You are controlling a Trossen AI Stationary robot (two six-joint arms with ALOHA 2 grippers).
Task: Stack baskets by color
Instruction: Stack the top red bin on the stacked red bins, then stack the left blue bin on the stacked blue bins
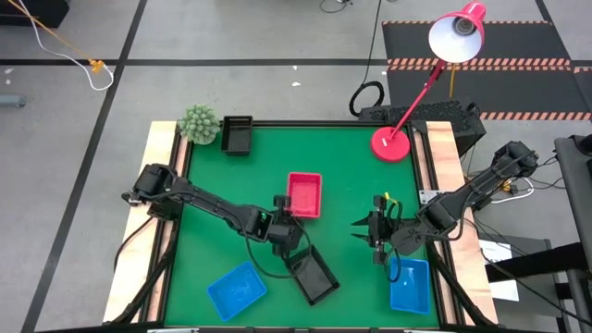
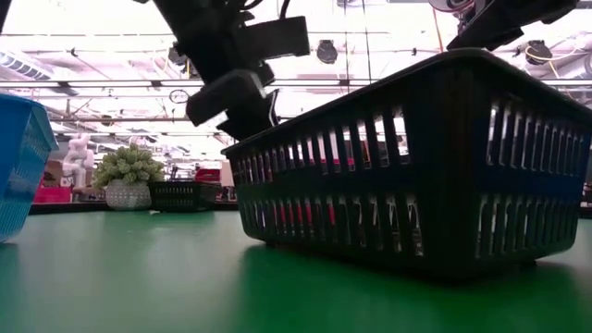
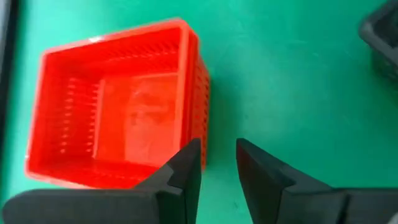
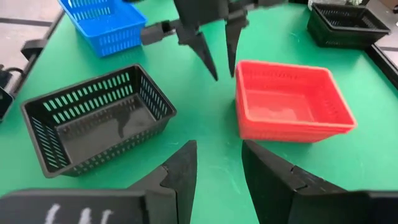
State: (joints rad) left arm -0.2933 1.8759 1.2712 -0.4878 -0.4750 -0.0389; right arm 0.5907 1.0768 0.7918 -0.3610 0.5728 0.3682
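Your left gripper point(image 1: 294, 209) is hovering at centre frame, jaws apart and empty, beside the red basket point(image 1: 304, 194); your right gripper point(image 1: 363, 229) is waiting open, centre-right.

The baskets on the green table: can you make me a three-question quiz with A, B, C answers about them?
1. Where is the red basket?
A. near the middle of the table
B. on the floor
C. under the lamp's shade

2. How many blue basket spots show in the high view?
A. none
B. two
C. five

3. What is the left gripper doing?
A. squeezing a blue basket
B. carrying the plant
C. holding nothing, fingers apart beside the red basket

Answers: 1 A, it sits mid-table in the high view. 2 B, one blue basket lies at the front left, another blue basket at the front right. 3 C, the left wrist view shows only green table between its fingers.
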